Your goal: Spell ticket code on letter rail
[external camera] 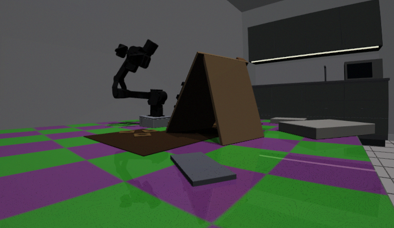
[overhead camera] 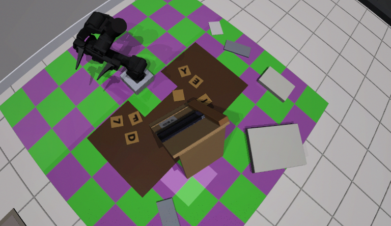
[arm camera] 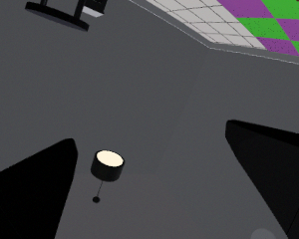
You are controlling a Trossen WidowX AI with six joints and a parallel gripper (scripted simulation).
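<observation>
The tan tent-shaped board (overhead camera: 190, 138) (external camera: 232, 97) carries a dark rail (overhead camera: 179, 126) with no tile visible in it. The grey ticket (overhead camera: 168, 121) appears to read YED, though its print is small. On the brown mat (overhead camera: 138, 171) (external camera: 139, 148) lie tiles Y (overhead camera: 184, 71), E (overhead camera: 196, 81), 7 (overhead camera: 116, 121), F (overhead camera: 135, 117) and D (overhead camera: 131, 137). A plain tile (overhead camera: 178, 95) shows no letter, and another tile (overhead camera: 205, 99) is partly hidden by the board. My gripper (overhead camera: 87, 73) (arm camera: 152, 137) is open and empty, raised well away from the tiles and board.
A large pale slab (overhead camera: 276, 147) (external camera: 342, 124) and a smaller one (overhead camera: 276, 83) lie right of the board. Grey flat blocks (overhead camera: 237, 48) (external camera: 203, 167) and a small white piece (overhead camera: 216, 28) lie on the checkered counter. A reddish-brown strip (overhead camera: 208, 111) tops the board's right end.
</observation>
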